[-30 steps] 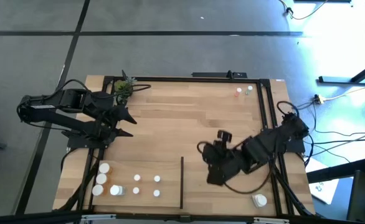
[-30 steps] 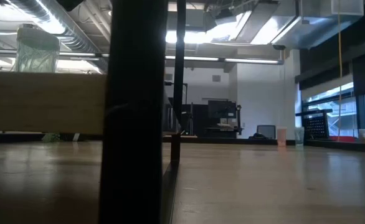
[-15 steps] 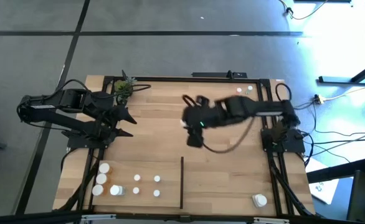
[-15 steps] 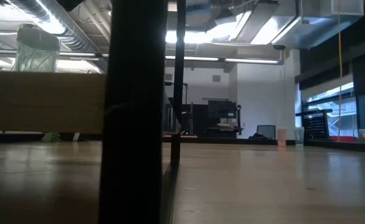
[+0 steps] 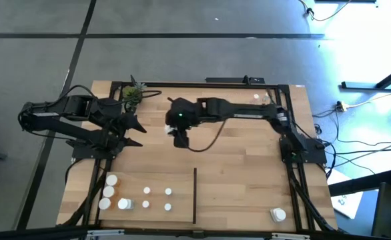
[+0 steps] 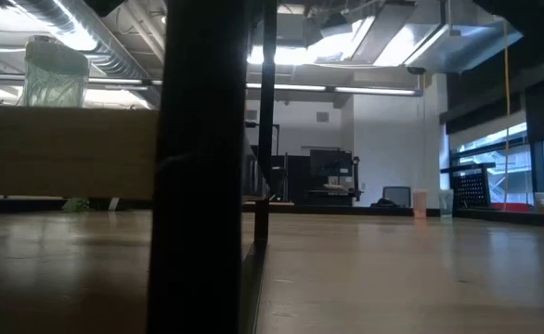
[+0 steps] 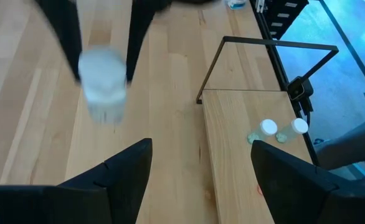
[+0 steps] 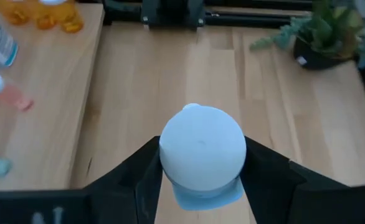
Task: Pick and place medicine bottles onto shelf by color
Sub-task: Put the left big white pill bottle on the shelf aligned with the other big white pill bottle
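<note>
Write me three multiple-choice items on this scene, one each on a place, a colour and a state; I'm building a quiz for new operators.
1. Where is the right gripper?
A. Over the middle of the table, reaching toward the left arm
B. Parked at the table's right edge
C. Above the potted plant

2. What colour is the cap of the bottle between the right gripper's fingers?
A. Orange
B. White
C. Green

3. What state is the left gripper in?
A. Shut on a bottle
B. Open and holding nothing
C. Shut on the plant

Answers:
1. A: the high view shows the right arm stretched across the board to its centre.
2. B: the right wrist view shows a white cap held between the two dark fingers.
3. B: the left wrist view shows its fingers spread apart with bare wood between them.
</note>
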Controlling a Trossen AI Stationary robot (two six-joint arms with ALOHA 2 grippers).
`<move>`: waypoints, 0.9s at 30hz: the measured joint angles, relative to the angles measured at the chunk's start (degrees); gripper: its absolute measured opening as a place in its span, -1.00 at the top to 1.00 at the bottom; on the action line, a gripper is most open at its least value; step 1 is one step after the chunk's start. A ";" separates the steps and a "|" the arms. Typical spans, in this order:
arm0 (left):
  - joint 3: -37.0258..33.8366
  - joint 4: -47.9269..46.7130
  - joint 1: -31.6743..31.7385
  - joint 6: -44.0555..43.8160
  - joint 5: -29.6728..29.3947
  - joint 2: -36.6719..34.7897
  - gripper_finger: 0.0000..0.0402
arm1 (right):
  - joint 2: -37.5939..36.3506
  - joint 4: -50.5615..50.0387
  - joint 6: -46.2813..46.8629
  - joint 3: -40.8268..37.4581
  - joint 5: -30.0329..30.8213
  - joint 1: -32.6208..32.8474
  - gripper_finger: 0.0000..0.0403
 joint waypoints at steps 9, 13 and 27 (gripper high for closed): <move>0.00 0.02 0.02 0.00 0.00 -0.02 -0.33 | 7.26 8.08 -1.27 -0.02 -5.45 -1.09 0.07; 0.00 0.02 0.01 0.00 0.00 -0.02 -0.33 | 9.57 9.82 -1.12 -0.02 -6.24 -1.09 0.08; 0.01 0.01 0.01 -0.02 0.00 -0.02 -0.33 | 15.25 19.99 1.72 -0.02 -10.70 -1.39 0.07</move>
